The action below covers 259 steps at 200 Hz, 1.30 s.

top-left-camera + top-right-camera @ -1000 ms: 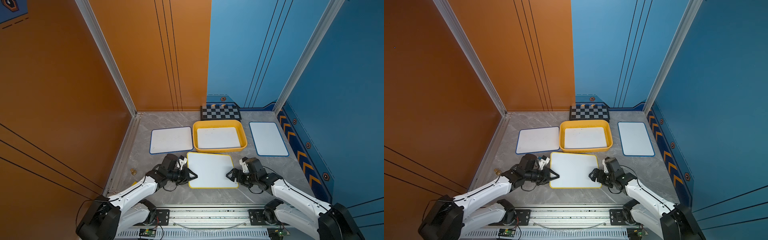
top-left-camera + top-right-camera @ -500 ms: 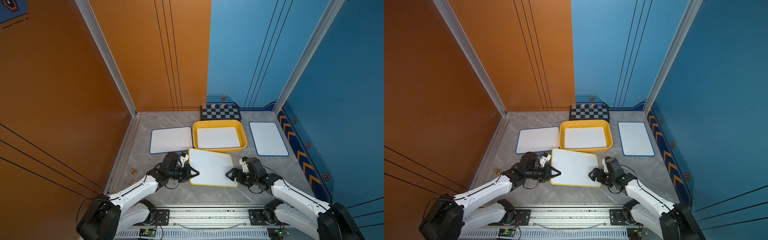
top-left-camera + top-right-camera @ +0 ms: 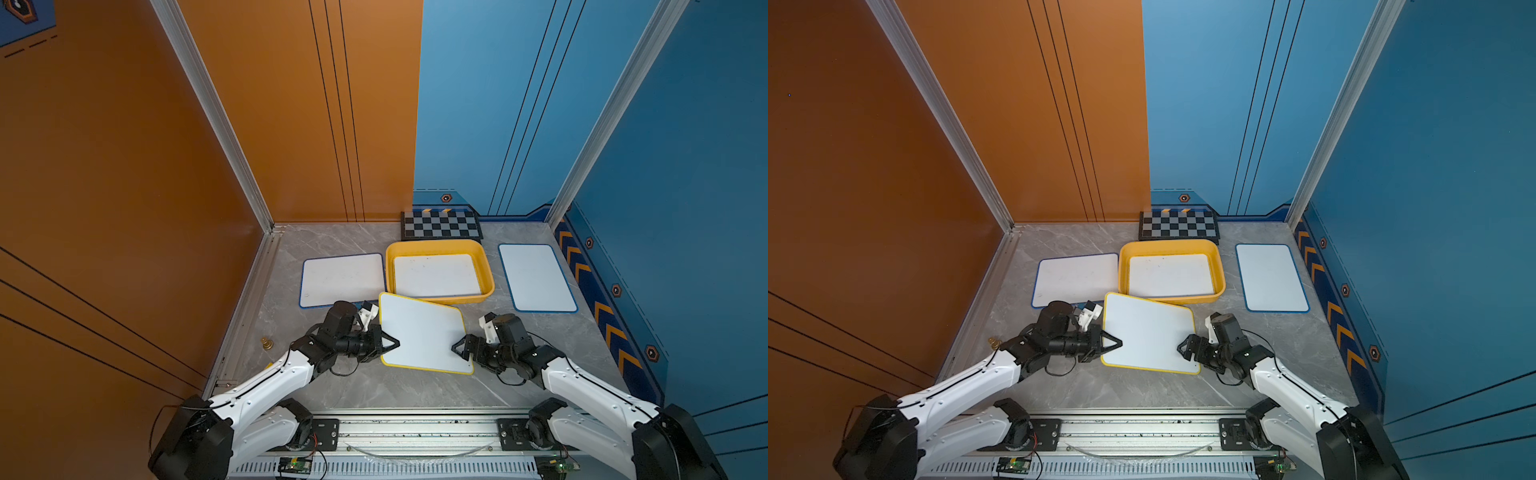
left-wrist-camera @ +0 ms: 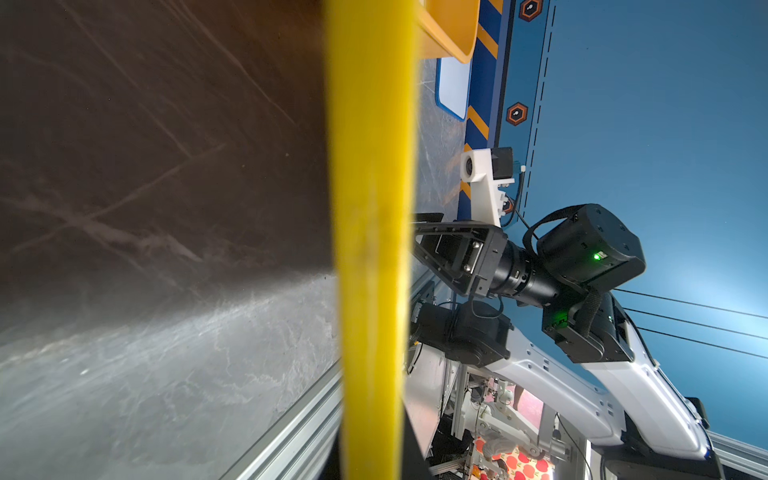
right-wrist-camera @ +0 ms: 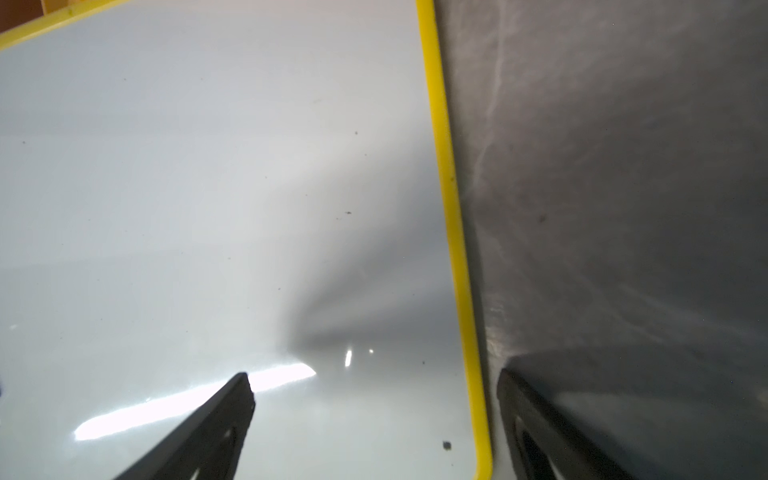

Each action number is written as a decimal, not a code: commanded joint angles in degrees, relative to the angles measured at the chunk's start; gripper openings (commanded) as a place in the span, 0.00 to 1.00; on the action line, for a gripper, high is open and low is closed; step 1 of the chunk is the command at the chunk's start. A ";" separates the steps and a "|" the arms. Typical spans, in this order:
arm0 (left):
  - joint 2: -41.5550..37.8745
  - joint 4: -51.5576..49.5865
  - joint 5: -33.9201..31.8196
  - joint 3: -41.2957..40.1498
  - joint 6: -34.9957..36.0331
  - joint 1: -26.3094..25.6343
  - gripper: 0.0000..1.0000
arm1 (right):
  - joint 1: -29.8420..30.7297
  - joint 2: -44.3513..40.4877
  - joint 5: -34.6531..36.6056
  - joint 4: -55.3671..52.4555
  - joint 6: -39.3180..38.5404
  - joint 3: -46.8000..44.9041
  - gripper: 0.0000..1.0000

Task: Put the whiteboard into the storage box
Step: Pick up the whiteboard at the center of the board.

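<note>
On the tabletop (image 3: 332,390), lower centre, the left claw (image 3: 394,343) pinches the whiteboard (image 3: 422,332), seemingly to tip it toward the storage box (image 3: 488,286) — right claw (image 3: 456,346) spread alongside.

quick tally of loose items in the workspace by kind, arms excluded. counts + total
Shallow yellow plastic storage box: 1
Yellow-rimmed white rectangular whiteboard: 1
Blue-rimmed white rectangular whiteboards: 2
White whiteboard inside the box, rim colour unclear: 1
Black-and-grey checkerboard: 1
Small brass-coloured object at the table edge: 1
Total: 7
</note>
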 commanded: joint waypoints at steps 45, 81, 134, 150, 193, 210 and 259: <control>-4.59 -18.93 -2.67 5.18 10.00 -0.14 0.00 | -9.56 -3.19 -0.18 -17.88 -6.90 4.67 0.95; -6.75 -23.37 -2.21 8.28 12.09 -0.16 0.00 | -14.55 -3.30 -1.91 -20.28 -9.69 6.72 0.95; -9.68 -28.30 -1.34 16.40 13.66 0.28 0.00 | -19.39 -1.14 -3.52 -21.96 -12.86 10.33 0.95; -10.09 -28.30 -0.48 18.78 13.80 0.32 0.00 | -20.45 -0.33 -3.87 -22.08 -13.58 10.82 0.95; -8.40 -29.54 0.15 25.02 14.07 2.59 0.00 | -22.60 1.13 -3.89 -21.94 -14.56 10.91 0.95; -6.31 -30.53 1.03 27.57 15.00 4.04 0.00 | -22.60 1.26 -3.84 -21.59 -14.31 10.58 0.95; 2.69 -30.67 -0.33 38.25 16.57 5.80 0.00 | -22.60 0.87 -1.60 -21.48 -13.78 10.06 0.94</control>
